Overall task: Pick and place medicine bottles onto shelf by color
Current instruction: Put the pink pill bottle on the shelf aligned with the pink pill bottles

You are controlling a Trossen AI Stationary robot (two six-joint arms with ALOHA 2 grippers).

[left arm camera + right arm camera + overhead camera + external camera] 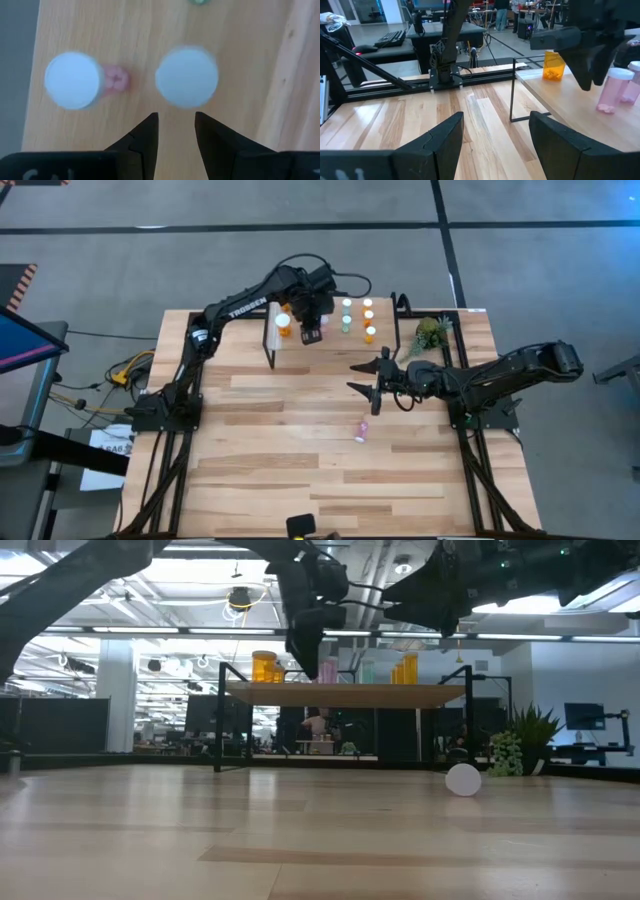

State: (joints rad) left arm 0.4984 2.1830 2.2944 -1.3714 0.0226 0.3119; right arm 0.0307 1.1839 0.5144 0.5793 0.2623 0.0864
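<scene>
Looking straight down, the left gripper [312,332] is seen over the shelf [335,345], beside standing medicine bottles [357,318]; one pink bottle [360,430] is left lying on the workbench [300,470], well clear of the shelf. From the left wrist, its fingers [145,137] are seen slightly parted, empty, above two white caps [186,76]. From the right wrist, the right gripper [495,145] is seen partly open, empty, near the shelf.

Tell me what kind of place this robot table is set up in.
Most likely an open lab or office workspace. The low view shows long ceiling light strips and rows of desks behind the shelf. The right wrist view shows a keyboard on a dark desk beyond the wooden workbench.
</scene>
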